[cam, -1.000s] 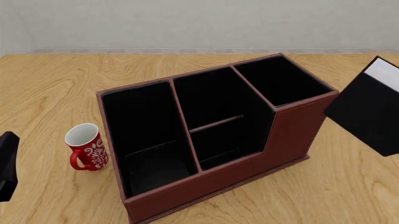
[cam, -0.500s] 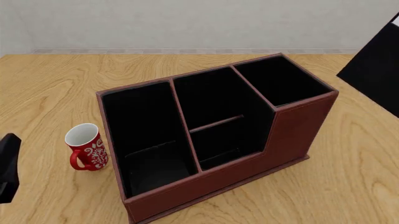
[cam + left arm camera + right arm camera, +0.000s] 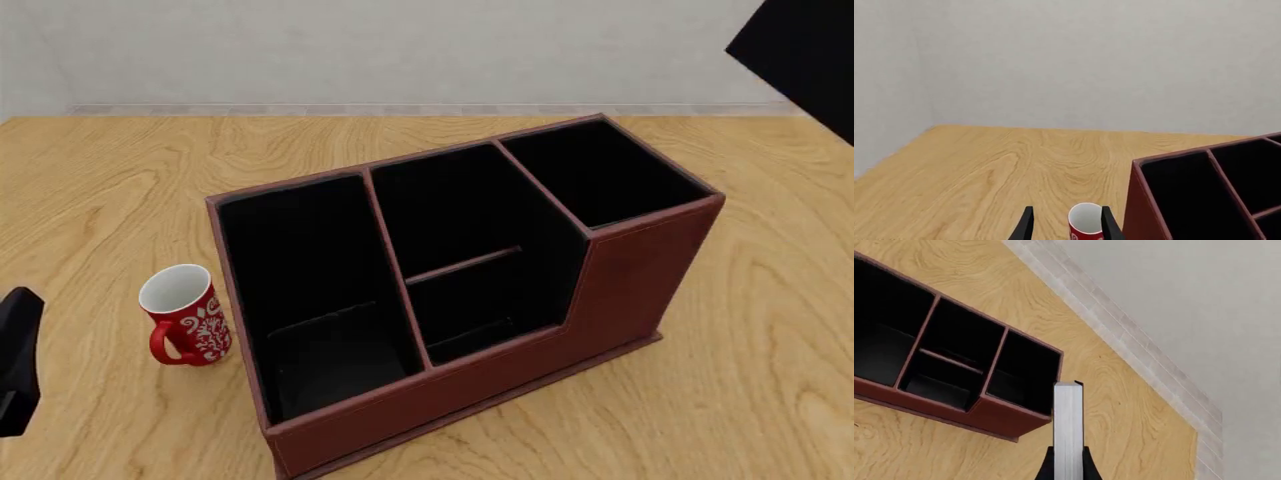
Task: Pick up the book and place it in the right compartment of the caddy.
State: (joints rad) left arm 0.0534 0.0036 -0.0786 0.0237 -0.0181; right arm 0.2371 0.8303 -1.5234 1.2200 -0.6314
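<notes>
Even, bright, flat simulator light, sharp focus throughout, no glare, hardly any shadows, no edge distortion

1. The book runs off the front view's top-right corner; only a black slab shows.
2. The right gripper is cut by the wrist picture's lower edge, fingers mostly unseen.
3. The mug loses its lower half at the frame's edge.
4. The caddy continues past the left wrist picture's border.
</notes>
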